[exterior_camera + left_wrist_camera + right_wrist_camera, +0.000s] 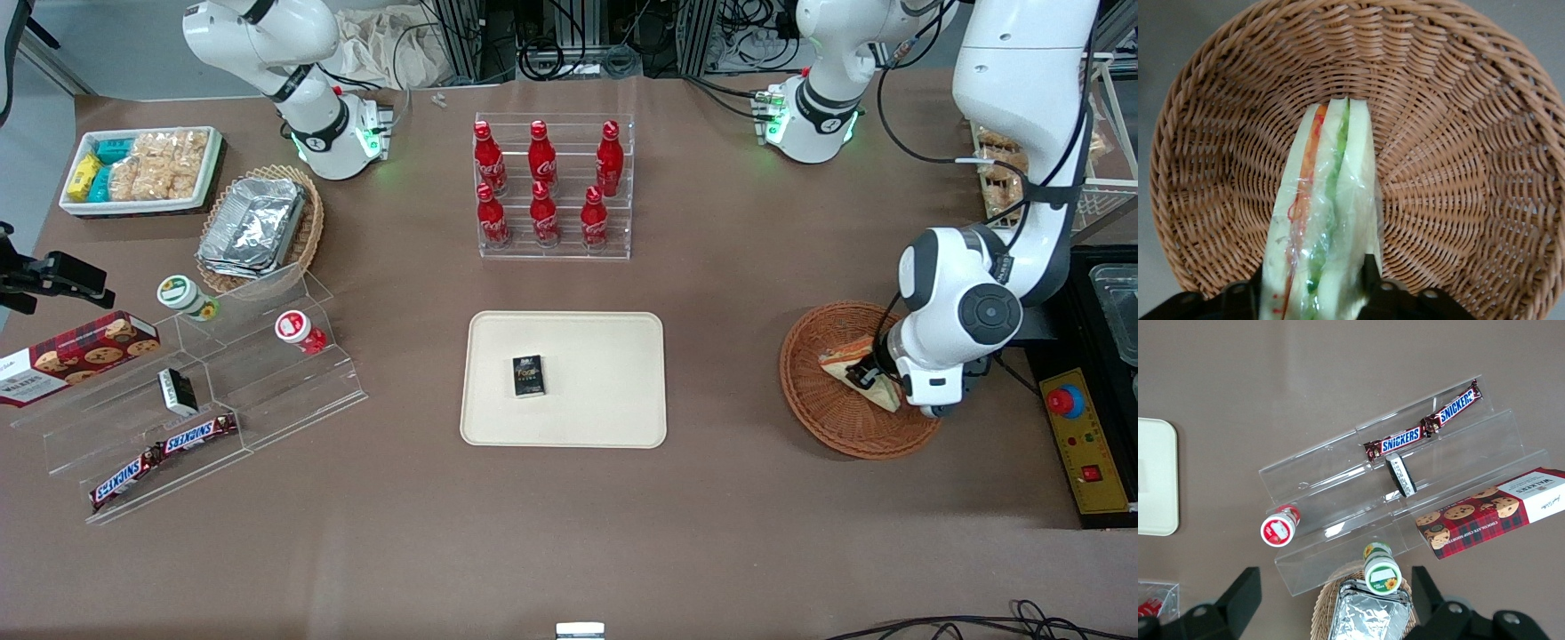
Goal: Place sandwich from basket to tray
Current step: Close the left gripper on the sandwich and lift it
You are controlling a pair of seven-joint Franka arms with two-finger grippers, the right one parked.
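The sandwich [843, 363], a clear-wrapped wedge with orange and green filling, stands on edge in the round reddish-brown wicker basket [822, 411] toward the working arm's end of the table. My left gripper [867, 379] reaches down into the basket and is shut on the sandwich's wide end. In the left wrist view the sandwich [1328, 200] runs out from between the black fingers [1371, 275] across the basket [1458, 167] floor. The cream tray [613, 400] lies mid-table beside the basket, with a small black box [528, 375] on it.
A clear rack of red cola bottles [553, 191] stands farther from the front camera than the tray. A yellow control box with a red button [1080, 440] sits beside the basket. Acrylic steps [222, 400] with Snickers bars, a cookie box, a foil-container basket and a snack bin lie toward the parked arm's end.
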